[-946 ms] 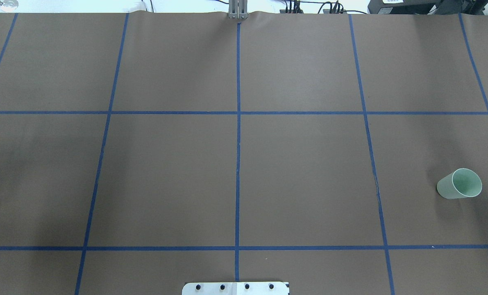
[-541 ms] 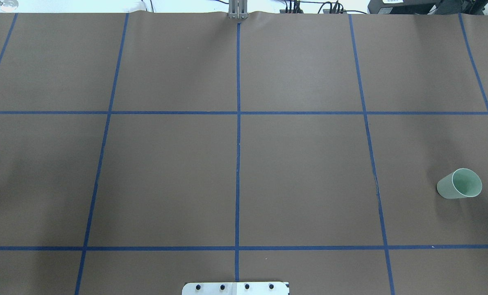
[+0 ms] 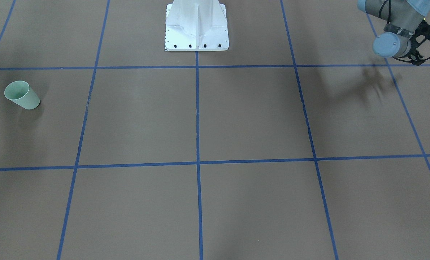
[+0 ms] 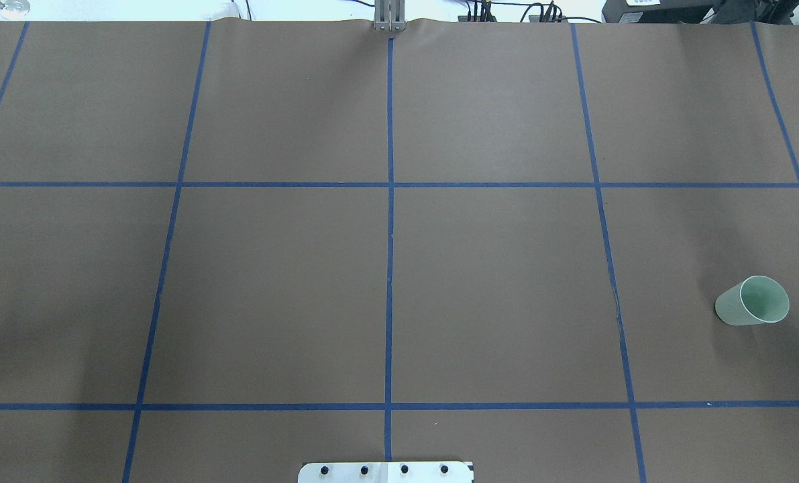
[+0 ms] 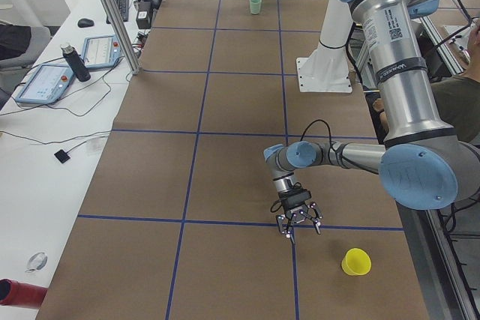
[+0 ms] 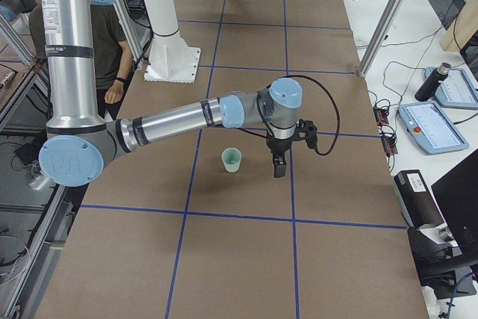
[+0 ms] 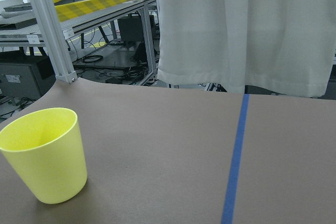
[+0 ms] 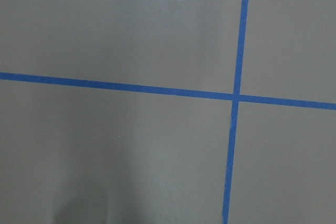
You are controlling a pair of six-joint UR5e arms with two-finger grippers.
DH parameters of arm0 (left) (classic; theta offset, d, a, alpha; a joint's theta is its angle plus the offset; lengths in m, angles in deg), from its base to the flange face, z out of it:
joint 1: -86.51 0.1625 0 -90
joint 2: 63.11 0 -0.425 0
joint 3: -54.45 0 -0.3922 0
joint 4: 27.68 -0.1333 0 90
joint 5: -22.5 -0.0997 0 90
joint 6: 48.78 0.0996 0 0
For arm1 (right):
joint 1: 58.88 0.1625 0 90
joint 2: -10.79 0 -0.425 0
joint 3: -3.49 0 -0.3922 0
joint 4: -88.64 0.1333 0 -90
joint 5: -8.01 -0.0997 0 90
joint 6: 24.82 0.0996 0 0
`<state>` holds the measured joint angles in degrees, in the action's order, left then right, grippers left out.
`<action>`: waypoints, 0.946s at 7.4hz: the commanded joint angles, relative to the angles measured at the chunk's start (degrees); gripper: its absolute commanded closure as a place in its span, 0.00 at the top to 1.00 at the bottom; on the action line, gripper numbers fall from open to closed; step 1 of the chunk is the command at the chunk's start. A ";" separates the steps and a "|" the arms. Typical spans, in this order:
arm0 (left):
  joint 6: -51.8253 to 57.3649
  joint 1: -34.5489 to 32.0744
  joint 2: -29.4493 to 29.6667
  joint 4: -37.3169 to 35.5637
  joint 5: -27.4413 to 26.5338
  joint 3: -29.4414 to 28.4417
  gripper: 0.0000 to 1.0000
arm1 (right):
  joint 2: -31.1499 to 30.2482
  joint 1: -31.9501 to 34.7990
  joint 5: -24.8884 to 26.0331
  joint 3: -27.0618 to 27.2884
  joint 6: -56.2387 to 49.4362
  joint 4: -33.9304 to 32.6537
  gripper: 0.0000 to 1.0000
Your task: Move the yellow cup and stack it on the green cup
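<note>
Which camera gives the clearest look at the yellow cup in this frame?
Left wrist-mounted: the yellow cup stands close at lower left, upright, rim and inside visible. Exterior left shows it whole but small; exterior right only a far yellow sliver. Overhead, front-facing and right wrist views miss it.

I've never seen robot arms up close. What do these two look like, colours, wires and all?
The left arm and right arm are silver tubes joined by rounded pale blue caps. A white label with black code markings sits on the left arm's tube. The left gripper and right gripper are small and black, each with a black cable looping off the wrist.
</note>
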<state>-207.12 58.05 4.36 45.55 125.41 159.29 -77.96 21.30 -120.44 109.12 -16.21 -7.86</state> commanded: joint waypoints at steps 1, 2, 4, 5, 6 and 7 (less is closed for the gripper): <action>-2.49 5.06 -2.07 3.21 5.17 -0.95 0.99 | 0.07 -0.29 0.40 0.28 -0.17 0.00 0.99; -2.50 7.96 -2.42 7.15 7.71 -4.87 0.99 | 0.07 -0.29 0.83 0.37 -0.17 0.00 0.99; -3.29 9.83 -2.43 8.86 8.27 -6.93 0.99 | 0.07 -0.20 1.28 1.16 -0.17 0.00 0.99; -4.60 9.92 -2.86 8.95 8.27 -7.02 0.99 | 0.07 -0.20 1.36 1.51 -0.17 0.00 0.99; -6.09 10.18 -3.13 8.95 8.27 -6.93 0.99 | 0.07 -0.20 1.45 1.51 -0.17 0.00 0.99; -7.50 10.27 -4.00 9.04 8.27 -6.84 0.99 | 0.07 -0.20 1.45 1.77 -0.17 0.00 0.99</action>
<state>-212.86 68.11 1.16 54.47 133.65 152.42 -77.90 21.09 -119.05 110.63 -16.38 -7.87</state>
